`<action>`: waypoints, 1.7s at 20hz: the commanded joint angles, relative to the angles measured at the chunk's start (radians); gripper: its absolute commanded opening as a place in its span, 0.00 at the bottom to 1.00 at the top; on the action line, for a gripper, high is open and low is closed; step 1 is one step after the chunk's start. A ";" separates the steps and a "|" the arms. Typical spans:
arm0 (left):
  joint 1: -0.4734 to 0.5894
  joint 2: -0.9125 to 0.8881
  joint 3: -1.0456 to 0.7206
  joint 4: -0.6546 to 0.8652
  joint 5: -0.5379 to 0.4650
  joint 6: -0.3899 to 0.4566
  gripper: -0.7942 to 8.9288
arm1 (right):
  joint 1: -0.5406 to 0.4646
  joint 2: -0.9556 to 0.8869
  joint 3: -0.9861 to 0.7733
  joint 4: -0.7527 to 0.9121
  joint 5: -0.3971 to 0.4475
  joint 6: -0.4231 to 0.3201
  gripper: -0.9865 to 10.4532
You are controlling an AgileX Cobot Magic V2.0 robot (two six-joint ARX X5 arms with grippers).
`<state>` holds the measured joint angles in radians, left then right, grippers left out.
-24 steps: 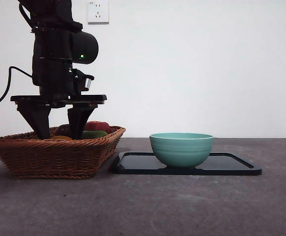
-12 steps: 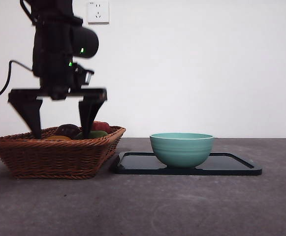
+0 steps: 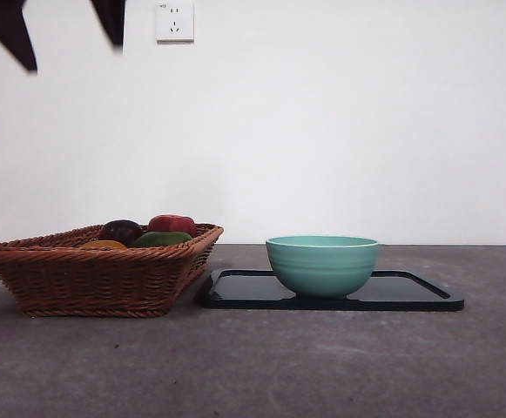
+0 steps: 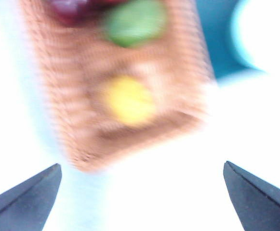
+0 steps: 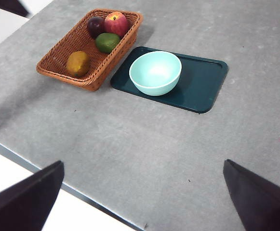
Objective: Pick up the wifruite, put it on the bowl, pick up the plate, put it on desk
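The wifruite [image 5: 78, 63], small and orange-brown, lies in the wicker basket [image 5: 58, 60]; only its top [image 3: 103, 245] shows over the rim in the front view. In the left wrist view it is a blurred yellow blob [image 4: 129, 101]. My left gripper [image 4: 141, 163] hangs open and empty high above the basket, with just its tips [image 3: 74, 52] at the front view's top left. The mint-teal bowl [image 3: 322, 264] [image 5: 155, 72] stands empty on the dark plate [image 3: 409, 292] [image 5: 202, 84], which lies on the desk [image 5: 178, 154]. My right gripper [image 5: 143, 161] is open and empty, far above the desk.
Also in the basket [image 3: 87, 279] are a dark purple fruit [image 5: 96, 25], a red apple [image 5: 115, 21] and a green fruit [image 5: 107, 42]. The basket's side sits close against the plate's end. The desk's near edge [image 5: 43, 175] runs below the right gripper.
The left gripper has risen out of the basket to the top of the front view, its jaws spread wider and holding nothing. The fruits, bowl and plate have not moved.
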<state>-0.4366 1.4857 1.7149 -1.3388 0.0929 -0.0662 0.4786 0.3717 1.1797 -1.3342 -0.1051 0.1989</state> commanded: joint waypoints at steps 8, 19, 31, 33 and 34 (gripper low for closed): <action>-0.046 -0.436 -0.043 -0.030 0.171 0.113 0.66 | 0.005 0.003 0.010 0.055 -0.001 0.008 0.57; -0.101 -0.806 -0.326 0.001 0.207 0.126 0.66 | 0.004 0.004 0.010 0.069 -0.001 0.056 0.57; -0.122 -0.864 -0.381 0.017 0.207 0.126 0.66 | 0.005 0.184 0.010 0.133 -0.069 0.105 0.57; -0.130 -0.866 -0.381 0.017 0.207 0.126 0.66 | 0.005 0.283 0.011 0.170 -0.106 0.107 0.57; -0.134 -0.866 -0.381 0.016 0.207 0.126 0.66 | 0.005 0.325 0.012 0.182 -0.108 0.117 0.57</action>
<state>-0.5617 0.6186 1.3243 -1.3354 0.2951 0.0437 0.4778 0.6922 1.1793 -1.1584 -0.2100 0.2989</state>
